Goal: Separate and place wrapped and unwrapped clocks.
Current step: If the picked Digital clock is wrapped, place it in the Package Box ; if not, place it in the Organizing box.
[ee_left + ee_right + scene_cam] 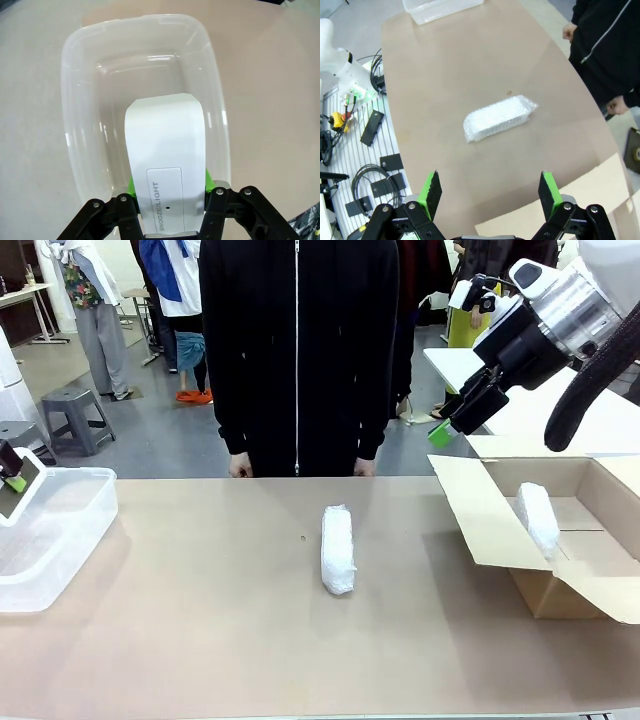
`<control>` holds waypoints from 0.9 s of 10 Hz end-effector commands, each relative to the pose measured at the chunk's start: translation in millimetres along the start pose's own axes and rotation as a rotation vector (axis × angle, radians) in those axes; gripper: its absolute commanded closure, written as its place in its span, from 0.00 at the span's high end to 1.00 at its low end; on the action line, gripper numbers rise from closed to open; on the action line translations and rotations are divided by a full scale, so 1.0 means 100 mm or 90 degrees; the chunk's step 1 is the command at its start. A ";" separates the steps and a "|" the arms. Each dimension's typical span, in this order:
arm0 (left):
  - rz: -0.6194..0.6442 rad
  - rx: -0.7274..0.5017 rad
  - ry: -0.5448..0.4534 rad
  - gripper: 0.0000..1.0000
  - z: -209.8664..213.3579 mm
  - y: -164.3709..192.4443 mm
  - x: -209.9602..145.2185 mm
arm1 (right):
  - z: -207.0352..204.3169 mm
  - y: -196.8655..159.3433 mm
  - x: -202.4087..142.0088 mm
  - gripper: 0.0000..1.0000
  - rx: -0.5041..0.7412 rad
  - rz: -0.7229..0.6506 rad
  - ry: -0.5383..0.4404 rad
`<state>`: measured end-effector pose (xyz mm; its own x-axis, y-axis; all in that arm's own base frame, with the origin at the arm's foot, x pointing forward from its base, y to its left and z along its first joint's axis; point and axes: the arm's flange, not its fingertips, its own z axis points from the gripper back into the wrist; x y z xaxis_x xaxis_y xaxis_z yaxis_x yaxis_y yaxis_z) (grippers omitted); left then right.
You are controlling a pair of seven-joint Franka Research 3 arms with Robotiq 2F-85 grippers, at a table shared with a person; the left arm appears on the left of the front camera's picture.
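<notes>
Over the clear plastic tub at the table's nine o'clock edge, my left gripper is clamped tight on the bare white clock. Its green pads press the clock's two long sides near the end that carries the SNOOZE/LIGHT bar. In the left wrist view the clock points toward twelve o'clock, over the tub's hollow; I cannot tell from here whether its far end touches the tub floor. From the front, the clock sits tilted in the left gripper above the tub.

My right gripper hangs in the air at about two o'clock of the table, above the far left flap of the cardboard box. Its fingers are spread wide with nothing between them.

One wrapped bundle lies alone at the table's centre, its long axis running from six to twelve o'clock, well apart from both containers. In the right wrist view that bundle lies toward twelve o'clock from the right gripper. A second wrapped bundle rests inside the open box at three o'clock.

A person in a black zipped jacket stands at twelve o'clock, hands down at the table edge.
</notes>
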<state>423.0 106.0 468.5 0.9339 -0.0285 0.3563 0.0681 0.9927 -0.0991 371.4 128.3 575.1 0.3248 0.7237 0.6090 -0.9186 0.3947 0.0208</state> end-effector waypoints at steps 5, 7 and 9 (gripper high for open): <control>0.037 -0.014 -0.019 0.51 -0.43 0.32 0.13 | 0.00 -0.02 0.02 1.00 0.013 0.001 -0.009; 0.040 -0.015 -0.020 0.51 -0.55 0.35 0.16 | 0.00 -0.02 0.02 1.00 0.013 0.001 -0.009; 0.034 0.002 -0.009 0.51 -0.68 0.38 0.18 | 0.00 -0.02 0.02 1.00 0.013 0.001 -0.009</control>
<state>457.8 129.8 411.3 0.9364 0.0450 0.3480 -0.0014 0.9922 -0.1244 371.4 128.3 575.1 0.3247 0.7237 0.6090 -0.9186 0.3947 0.0208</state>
